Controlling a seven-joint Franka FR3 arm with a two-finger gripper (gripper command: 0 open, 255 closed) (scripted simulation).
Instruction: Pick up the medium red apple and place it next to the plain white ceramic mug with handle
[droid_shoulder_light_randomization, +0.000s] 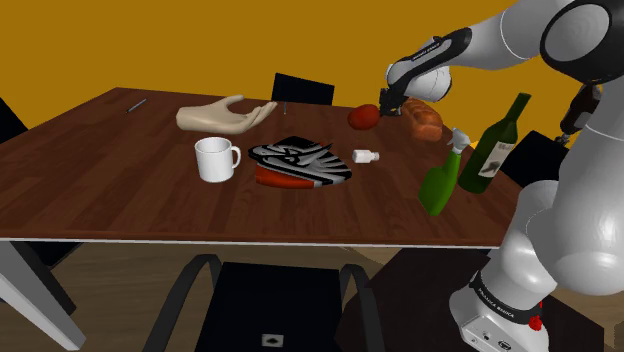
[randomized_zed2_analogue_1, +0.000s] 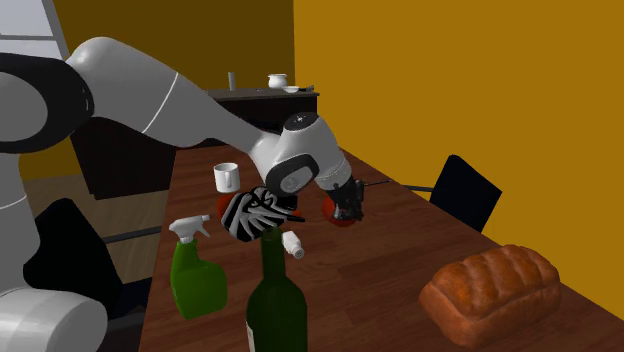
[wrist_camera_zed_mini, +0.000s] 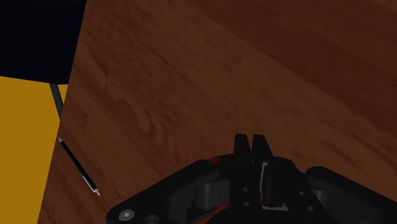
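Observation:
The red apple (droid_shoulder_light_randomization: 363, 117) is held by my gripper over the dark wooden table (droid_shoulder_light_randomization: 120, 170) toward its far side. Just beside it, on the shoulder view's right, is my black gripper (droid_shoulder_light_randomization: 390, 106), low over the table. In the second exterior view the gripper (randomized_zed2_analogue_1: 351, 212) stands in front of the apple (randomized_zed2_analogue_1: 333, 213), which shows as a red patch behind it. In the wrist view the two fingers (wrist_camera_zed_mini: 242, 146) are nearly closed, gripping the apple, and slivers of red apple (wrist_camera_zed_mini: 214, 160) show beside the hand. The white mug (droid_shoulder_light_randomization: 216, 159) with its handle stands apart, toward the shoulder view's left.
A zebra-striped object (droid_shoulder_light_randomization: 300, 162) and a small white bottle (droid_shoulder_light_randomization: 365, 156) lie between mug and apple. A beige hand model (droid_shoulder_light_randomization: 225, 115), a bread loaf (droid_shoulder_light_randomization: 425, 120), a green spray bottle (droid_shoulder_light_randomization: 440, 180) and a wine bottle (droid_shoulder_light_randomization: 495, 145) also stand on the table. A pen (wrist_camera_zed_mini: 79, 167) lies near the table edge.

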